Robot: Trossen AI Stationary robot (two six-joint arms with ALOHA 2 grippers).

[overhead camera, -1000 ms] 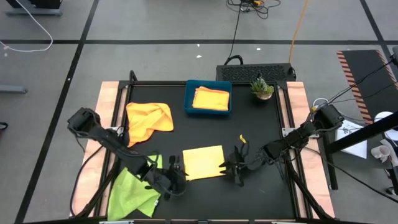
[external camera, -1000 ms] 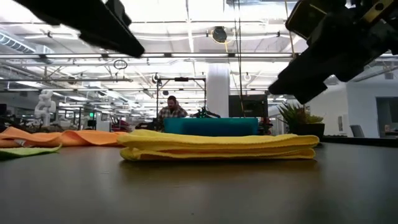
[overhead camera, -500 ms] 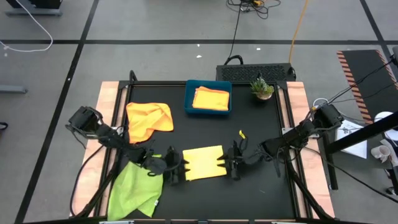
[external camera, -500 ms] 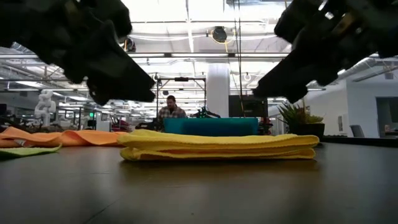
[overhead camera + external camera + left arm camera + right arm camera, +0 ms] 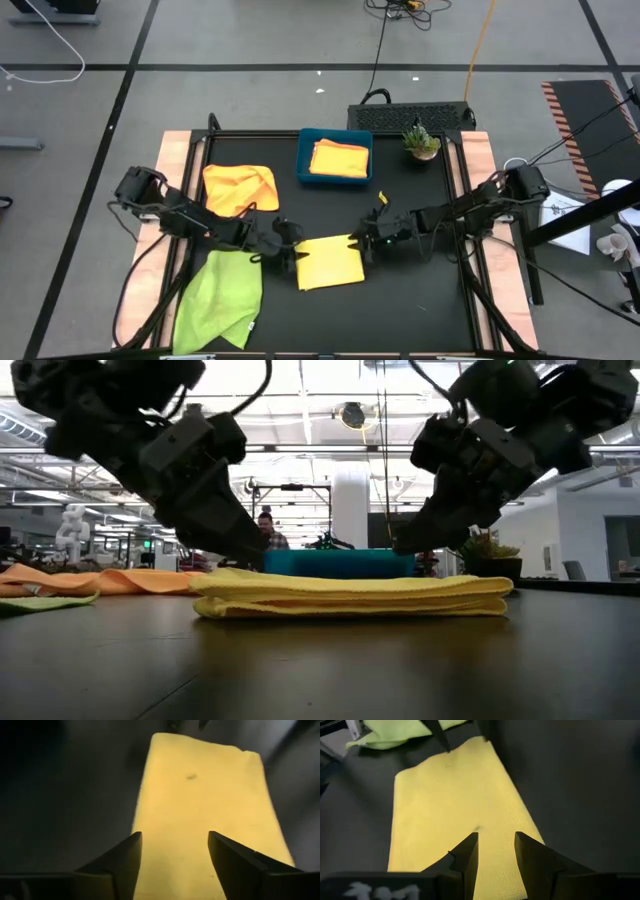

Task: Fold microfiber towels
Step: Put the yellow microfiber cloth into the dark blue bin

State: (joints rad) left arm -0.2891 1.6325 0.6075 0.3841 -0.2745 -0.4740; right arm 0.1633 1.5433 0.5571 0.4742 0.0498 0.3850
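Hovering over the far edge of the folded yellow towel (image 5: 329,262), one at each end, are the left tool (image 5: 287,243) and the right tool (image 5: 372,238). Both stand with fingers parted and nothing between them; the left gapes wider than the right.

Location of work piece: yellow towel, folded flat in several layers, lying mid-bench toward the near side of the black bench (image 5: 420,300).

Risks, as judged:
- Uneven pinch. If one tool catches only the top layer and the other catches the full stack, the next fold would likely skew or come open.
- Dragging. A tool closing too low could push the stack along the bench instead of lifting it, spoiling the square edges.
- Collision. The two tools face each other across a short span; a fold drawn inward may bring them into contact.

Count:
- Yellow towel, folded, on bench: 1.
- Orange towel (image 5: 240,193), loose and rumpled, far left: 1.
- Lime green towel (image 5: 218,312), loose, near left corner: 1, though possibly two overlapping; the view does not settle it.
- Blue tray (image 5: 335,157), far centre: 1, holding folded orange cloth (image 5: 340,158), apparently 1.
- Potted plant (image 5: 421,141): 1.
- Arms: 2.
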